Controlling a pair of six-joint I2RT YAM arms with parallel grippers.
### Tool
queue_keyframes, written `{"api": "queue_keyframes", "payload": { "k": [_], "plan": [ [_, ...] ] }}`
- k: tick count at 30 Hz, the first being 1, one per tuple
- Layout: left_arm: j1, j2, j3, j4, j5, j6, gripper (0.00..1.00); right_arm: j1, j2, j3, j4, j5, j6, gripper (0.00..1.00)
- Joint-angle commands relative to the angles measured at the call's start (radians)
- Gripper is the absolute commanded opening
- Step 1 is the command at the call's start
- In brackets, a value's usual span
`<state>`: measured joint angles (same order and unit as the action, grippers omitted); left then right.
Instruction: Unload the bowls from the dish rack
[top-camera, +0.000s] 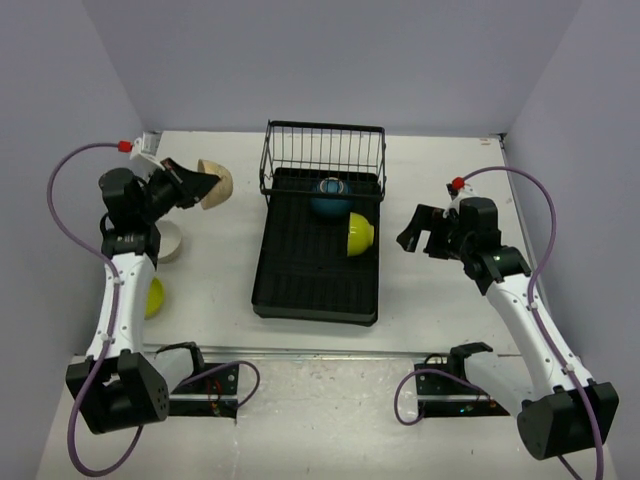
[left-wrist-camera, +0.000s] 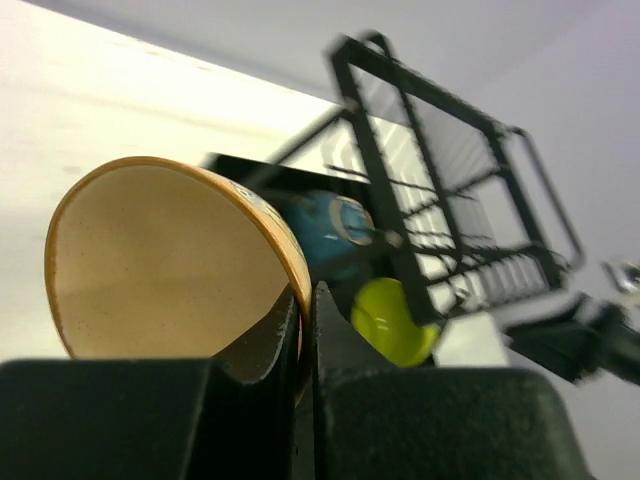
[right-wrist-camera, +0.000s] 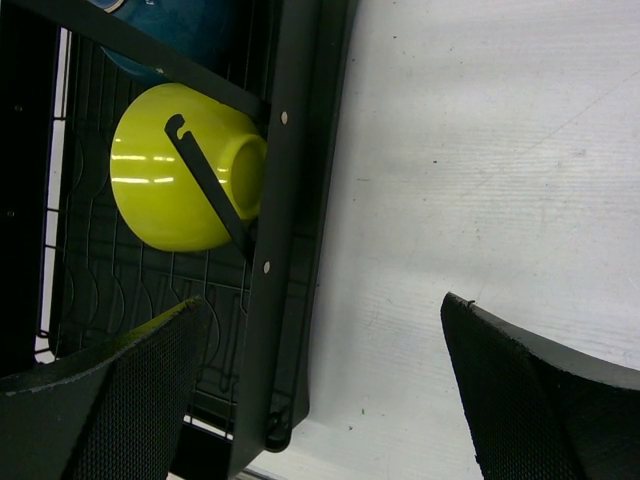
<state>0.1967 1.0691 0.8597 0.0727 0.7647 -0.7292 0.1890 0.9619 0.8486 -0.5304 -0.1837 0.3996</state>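
My left gripper (top-camera: 203, 186) is shut on the rim of a cream bowl (top-camera: 217, 183), held tilted above the table left of the dish rack (top-camera: 300, 290). The left wrist view shows the bowl's tan inside (left-wrist-camera: 160, 260) with the rim pinched at my gripper (left-wrist-camera: 308, 300). A dark blue bowl (top-camera: 330, 198) and a lime bowl (top-camera: 360, 233) lie in the rack's far right part, by the wire basket frame (top-camera: 323, 150). My right gripper (top-camera: 418, 230) is open and empty, just right of the rack. Its wrist view shows the lime bowl (right-wrist-camera: 180, 190) and the rack's edge (right-wrist-camera: 290, 200).
A second cream bowl (top-camera: 168, 241) and a second lime bowl (top-camera: 154, 297) sit on the table on the left, partly hidden under my left arm. Grey walls close the table at the back and sides.
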Motion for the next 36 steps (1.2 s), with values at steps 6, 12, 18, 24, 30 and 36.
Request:
{"api": "queue_keyframes", "payload": {
  "k": [6, 12, 18, 24, 30, 36],
  "plan": [
    [0.035, 0.204, 0.413, -0.608, -0.591, 0.405, 0.00, 0.006, 0.005, 0.046, 0.021, -0.022, -0.007, 0.99],
    [0.037, 0.357, 0.536, -0.599, -0.752, 0.425, 0.00, 0.006, 0.006, 0.049, 0.015, -0.017, -0.008, 0.99],
    [0.035, 0.494, 0.604, -0.559, -0.818, 0.439, 0.00, 0.006, 0.008, 0.061, 0.000, -0.013, -0.012, 0.99],
    [0.033, 0.638, 0.691, -0.505, -0.817, 0.467, 0.00, 0.006, 0.020, 0.079, -0.008, -0.013, -0.010, 0.99],
    [0.021, 0.791, 0.814, -0.498, -0.818, 0.498, 0.00, 0.006, 0.024, 0.099, -0.028, -0.005, -0.002, 0.99],
    [-0.011, 0.907, 0.880, -0.508, -0.843, 0.508, 0.00, 0.006, 0.014, 0.136, -0.069, 0.024, -0.005, 0.99]
  ]
}}
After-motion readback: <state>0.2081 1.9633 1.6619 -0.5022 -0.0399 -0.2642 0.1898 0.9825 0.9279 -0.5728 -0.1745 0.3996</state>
